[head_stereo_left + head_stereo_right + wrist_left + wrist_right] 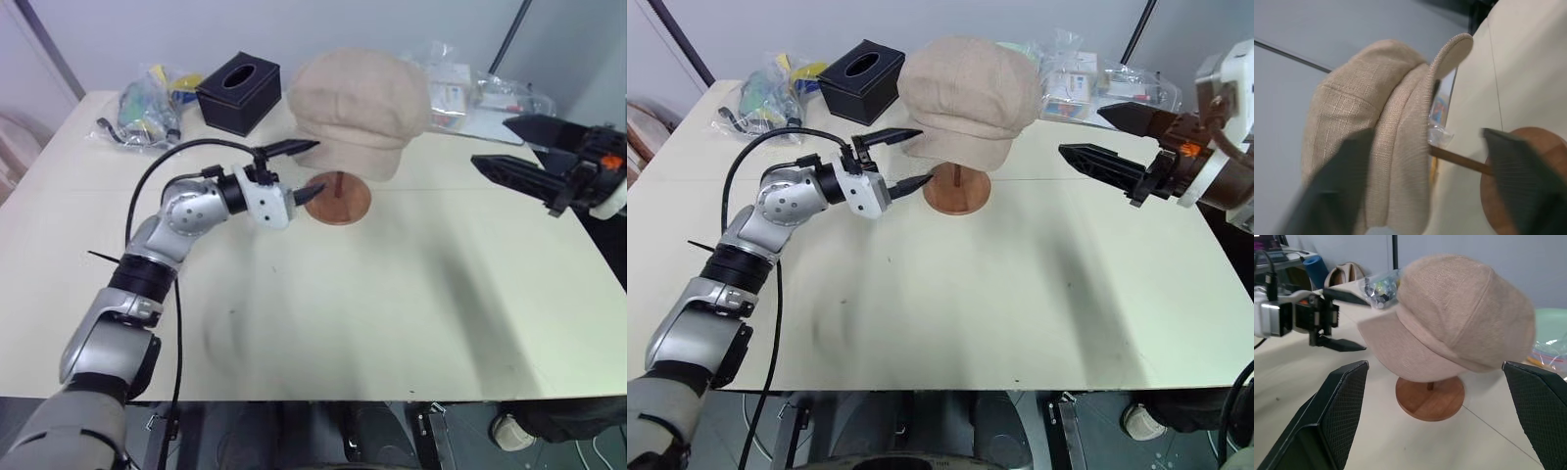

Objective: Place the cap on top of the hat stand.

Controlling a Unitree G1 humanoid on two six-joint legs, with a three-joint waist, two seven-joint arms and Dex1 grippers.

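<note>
The beige cap (362, 103) sits on top of the reddish-brown hat stand, covering its top disc. Below the brim I see the stand's thin rod (1459, 161) and round base (343, 201). My left gripper (318, 166) is open just left of the stand, one finger up by the cap's edge and one down near the base, holding nothing. In the right wrist view the left gripper (1366, 325) stands a little clear of the cap (1459, 318). My right gripper (490, 142) hangs open well to the right of the cap, pointing toward it.
A black tissue box (238, 93) stands behind and left of the stand. Plastic bags with coloured items (147, 113) lie at the far left corner. More clear bags (470, 93) lie behind the cap at the back right. The near half of the table (372, 313) is bare.
</note>
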